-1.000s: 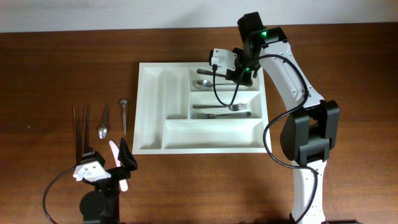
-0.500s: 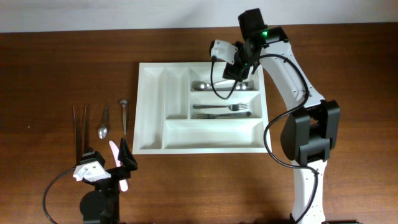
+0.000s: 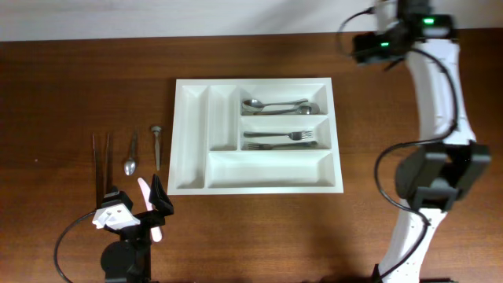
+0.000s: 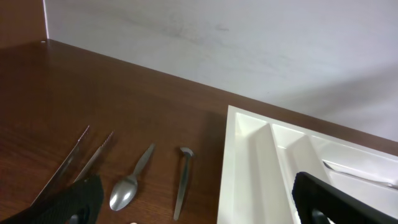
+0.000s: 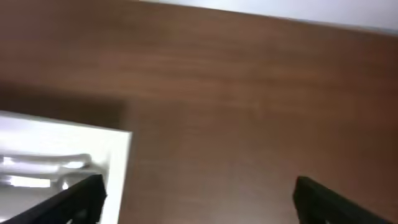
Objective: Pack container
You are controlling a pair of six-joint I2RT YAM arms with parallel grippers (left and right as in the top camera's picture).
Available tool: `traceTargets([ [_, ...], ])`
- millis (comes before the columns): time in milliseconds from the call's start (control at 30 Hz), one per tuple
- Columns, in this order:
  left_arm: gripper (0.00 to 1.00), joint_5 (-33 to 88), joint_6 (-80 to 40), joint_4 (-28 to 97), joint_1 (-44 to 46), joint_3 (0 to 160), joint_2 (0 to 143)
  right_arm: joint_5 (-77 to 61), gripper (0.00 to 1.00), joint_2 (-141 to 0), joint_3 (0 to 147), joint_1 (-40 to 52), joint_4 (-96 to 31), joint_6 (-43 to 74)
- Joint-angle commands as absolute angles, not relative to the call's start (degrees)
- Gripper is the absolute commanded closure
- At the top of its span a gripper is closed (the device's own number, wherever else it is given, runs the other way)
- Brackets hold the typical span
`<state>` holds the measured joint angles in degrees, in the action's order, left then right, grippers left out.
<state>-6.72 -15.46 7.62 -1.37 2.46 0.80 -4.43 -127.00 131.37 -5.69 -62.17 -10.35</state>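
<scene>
The container [image 3: 191, 135] is a white five-compartment tray in the middle of the table. Spoons [image 3: 275, 104] lie in its top right compartment and forks [image 3: 283, 139] in the one below. My right gripper [image 3: 360, 47] is off the tray's far right corner, above bare table. In the right wrist view it [image 5: 199, 202] is open and empty, with the container's corner [image 5: 117, 165] and spoons [image 5: 43, 168] at the lower left. My left gripper [image 3: 134, 196] rests open and empty near the front left edge. In the left wrist view it [image 4: 199, 208] faces the container [image 4: 239, 168].
Left of the container lie a pair of chopsticks, a spoon [image 3: 131, 153] and a slim metal utensil [image 3: 156, 145], seen in the left wrist view as chopsticks [image 4: 78, 158], spoon [image 4: 127, 190] and utensil [image 4: 182, 180]. A pink item [image 3: 146, 190] sits by the left gripper.
My right gripper opened over the top right compartment, left a spoon there, then swung up and right, off the container. The left arm has not moved.
</scene>
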Motion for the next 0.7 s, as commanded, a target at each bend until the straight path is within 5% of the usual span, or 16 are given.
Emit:
traceTargets([
  [0, 0.01, -7.4, -15.4, 7.5, -1.6, 2.1, 0.3, -4.4, 0.01, -125.3, 132.4, -6.3, -62.8, -4.4],
  [533, 0.01, -7.3, -15.4, 6.5, -1.6, 2.1, 0.3, -4.4, 0.01, -125.4, 132.4, -6.8, -62.8, -4.4],
  [667, 0.01, 0.8, -15.4, 6.2, -1.5, 3.3, 0.4, -4.4, 0.01, -125.4, 132.4, -6.8, -62.8, -4.4],
])
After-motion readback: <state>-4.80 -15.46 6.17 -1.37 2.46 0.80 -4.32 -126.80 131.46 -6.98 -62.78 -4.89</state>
